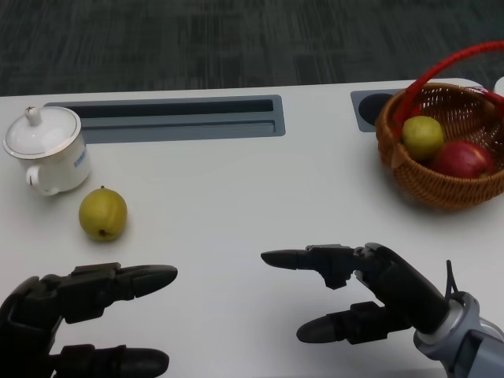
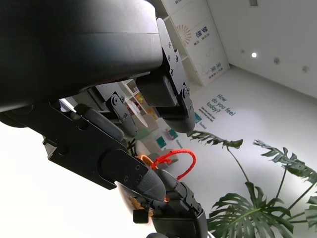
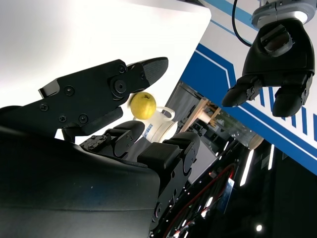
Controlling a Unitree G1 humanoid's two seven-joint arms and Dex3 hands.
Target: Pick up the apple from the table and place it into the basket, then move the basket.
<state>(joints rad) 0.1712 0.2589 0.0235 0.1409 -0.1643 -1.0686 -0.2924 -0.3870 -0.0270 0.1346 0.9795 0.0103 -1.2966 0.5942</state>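
Head view: both hands' fingers (image 1: 134, 279) apart, holding nothing; red apple (image 1: 462, 159) seemingly inside the basket (image 1: 441, 193).

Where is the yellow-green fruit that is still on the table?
In the head view the yellow-green fruit lies on the table's left side, just in front of the white lidded mug and beyond the left hand.

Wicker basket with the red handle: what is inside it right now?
The woven wicker basket holds a yellow-green round fruit and a red apple, side by side. The basket's floor beneath them is hidden by the fruit and near wall.
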